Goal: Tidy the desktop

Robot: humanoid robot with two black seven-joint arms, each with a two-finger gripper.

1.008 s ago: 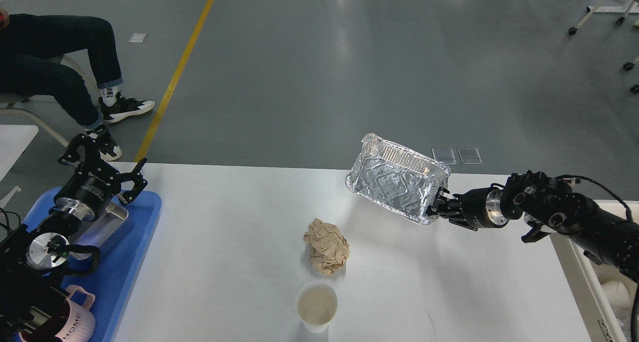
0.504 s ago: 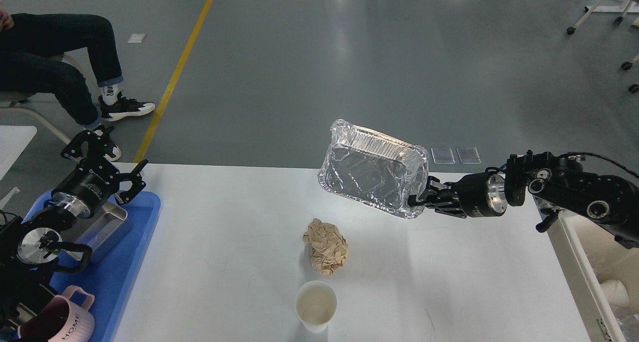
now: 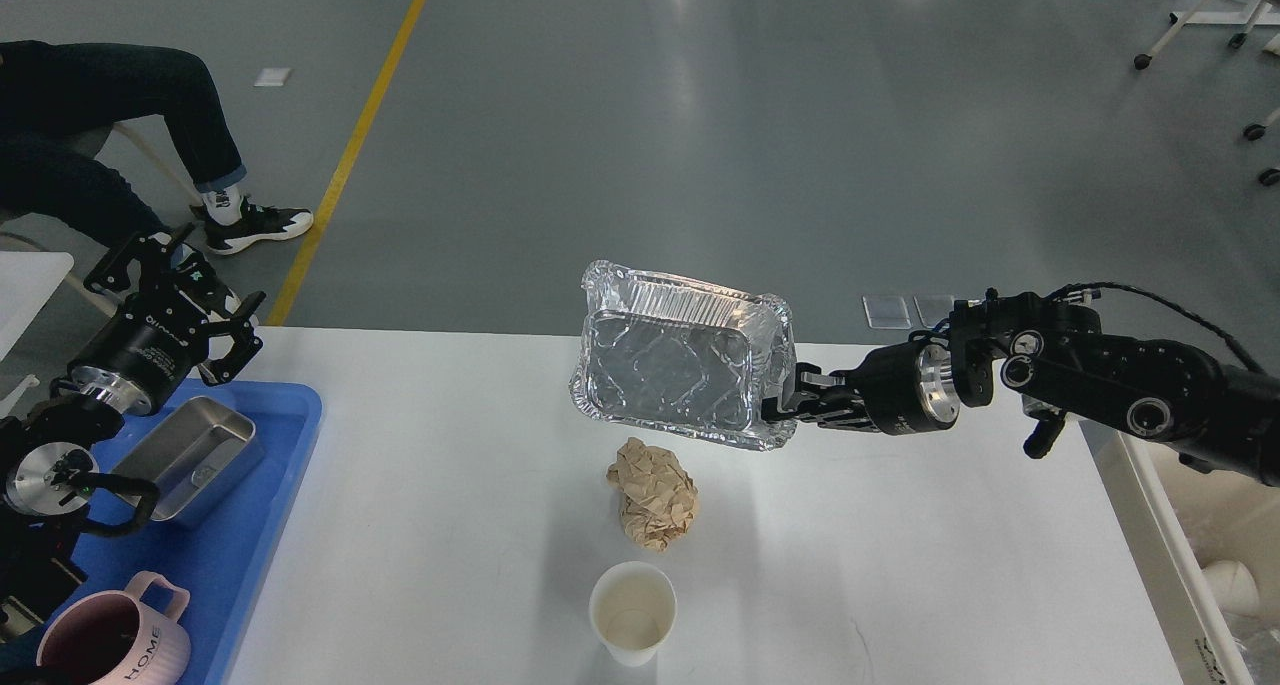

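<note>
Our right gripper (image 3: 785,407) pinched the foil tray (image 3: 680,367) above the worktop (image 3: 450,525), fingers clamped on its rim. Our left gripper (image 3: 170,295) hung spread and empty. We judged the crumpled paper ball (image 3: 655,493) and paper cup (image 3: 632,611) still needed clearing.

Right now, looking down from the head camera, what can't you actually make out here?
- Right gripper: its fingertips hide behind the foil tray rim.
- Cream bin: cut off by the right edge, contents unclear.
- Pink mug: cropped at the bottom edge.
- Paper cup: contents, if any, unclear.
</note>
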